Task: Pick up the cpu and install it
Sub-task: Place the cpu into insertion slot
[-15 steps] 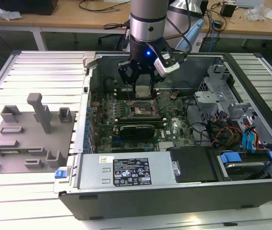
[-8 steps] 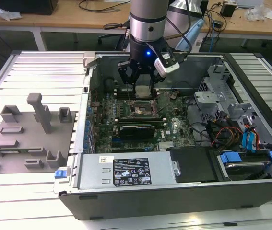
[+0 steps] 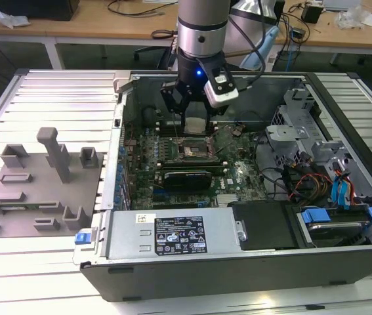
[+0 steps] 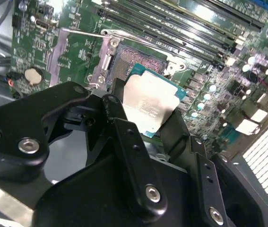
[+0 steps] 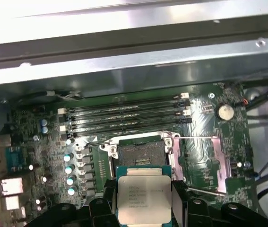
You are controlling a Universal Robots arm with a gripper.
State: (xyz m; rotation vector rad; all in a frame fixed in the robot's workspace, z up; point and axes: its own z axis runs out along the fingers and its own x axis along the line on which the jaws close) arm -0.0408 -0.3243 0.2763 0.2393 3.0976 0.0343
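Here, fingers [image 4: 124, 137] clamp the cpu [image 4: 148, 101]; faint print on top.

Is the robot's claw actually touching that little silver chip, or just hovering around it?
Touching. In the first wrist view the gripper presses its black fingers against opposite edges of the chip, with no gap on either side.

Exterior view high over case [image 3: 238, 272]; both wrist views close, share mobo socket [image 5: 141, 152] [image 4: 124, 60].

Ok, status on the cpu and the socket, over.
Gripper shut on cpu, held over the motherboard. Not seated yet. Socket open, nothing lying in it.
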